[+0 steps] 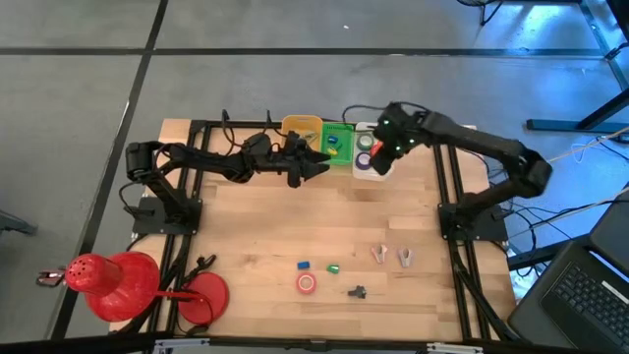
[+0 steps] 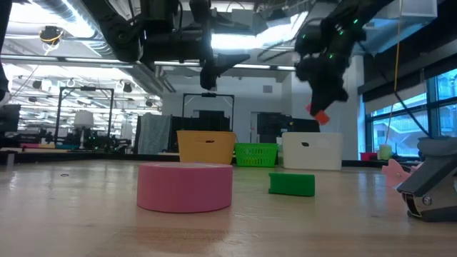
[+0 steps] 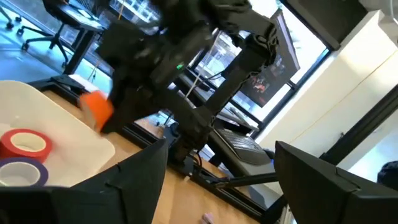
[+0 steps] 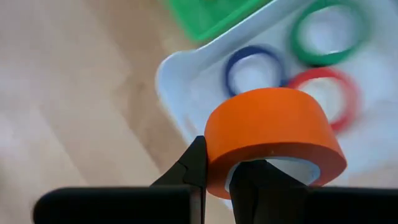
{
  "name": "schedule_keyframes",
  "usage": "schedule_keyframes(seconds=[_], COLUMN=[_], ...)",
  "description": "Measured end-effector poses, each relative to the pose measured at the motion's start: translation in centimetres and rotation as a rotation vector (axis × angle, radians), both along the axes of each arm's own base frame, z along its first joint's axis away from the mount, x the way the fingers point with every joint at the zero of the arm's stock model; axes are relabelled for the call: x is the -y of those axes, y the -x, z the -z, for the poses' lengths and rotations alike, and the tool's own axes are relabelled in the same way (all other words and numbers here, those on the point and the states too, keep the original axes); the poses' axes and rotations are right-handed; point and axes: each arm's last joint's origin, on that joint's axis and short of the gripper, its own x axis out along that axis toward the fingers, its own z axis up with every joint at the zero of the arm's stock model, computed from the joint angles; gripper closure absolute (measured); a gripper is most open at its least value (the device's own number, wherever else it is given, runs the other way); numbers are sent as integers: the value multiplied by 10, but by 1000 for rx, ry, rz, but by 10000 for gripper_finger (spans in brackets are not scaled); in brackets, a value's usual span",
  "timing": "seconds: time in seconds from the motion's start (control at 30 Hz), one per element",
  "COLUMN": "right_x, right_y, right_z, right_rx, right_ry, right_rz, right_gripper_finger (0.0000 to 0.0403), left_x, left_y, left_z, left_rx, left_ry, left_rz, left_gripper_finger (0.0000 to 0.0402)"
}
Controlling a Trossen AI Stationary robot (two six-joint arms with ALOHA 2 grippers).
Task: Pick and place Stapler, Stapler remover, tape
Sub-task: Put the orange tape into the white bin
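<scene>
My right gripper (image 4: pixel 217 180) hangs above the white bin (image 4: pixel 186 87) at the far edge of the table (image 1: pixel 324 216), its fingers pinching the wall of an orange roll of tape (image 4: pixel 273 134), one finger outside the ring and one inside. In the right wrist view the roll sits over the bin, where a blue roll (image 4: pixel 254 68), a green roll (image 4: pixel 329 31) and a red roll (image 4: pixel 326 93) already lie flat. The low view shows the orange roll held up in the air, clear of the bin's rim.

My left gripper (image 1: pixel 316 167) is just beside the green bin (image 1: pixel 339 140), near the yellow bin (image 1: pixel 301 127), with its fingers spread and nothing between them. Its wrist camera looks past those fingers at my other arm and the white bin.

On the near part of the table lie a pink roll of tape (image 1: pixel 308 283), a small blue piece (image 1: pixel 304 265), a small green piece (image 1: pixel 333 267), a dark small thing (image 1: pixel 358 291) and two pale pieces (image 1: pixel 391 256). I can read no labels or writing on any of these.
</scene>
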Motion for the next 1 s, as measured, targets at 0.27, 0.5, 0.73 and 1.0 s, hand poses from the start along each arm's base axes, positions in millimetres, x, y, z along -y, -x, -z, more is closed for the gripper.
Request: schedule_keyframes(seconds=[0.27, 0.5, 0.73, 1.0], right_x=[20, 25, 29, 37], right_y=[-13, -17, -19, -18], right_z=[45, 65, 80, 93], right_rx=[-111, -195, -247, -289], right_ry=[-114, -113, -120, -132], right_rz=[-49, -76, -99, -112], right_gripper_finger=[367, 367, 367, 367], left_x=[0, 0, 0, 0], left_y=[0, 0, 0, 0], left_z=[0, 0, 0, 0], left_rx=[0, 0, 0, 1], left_ry=[2, 1, 1, 1], left_rz=[0, -1, -3, -3], left_gripper_finger=[121, 121, 121, 121])
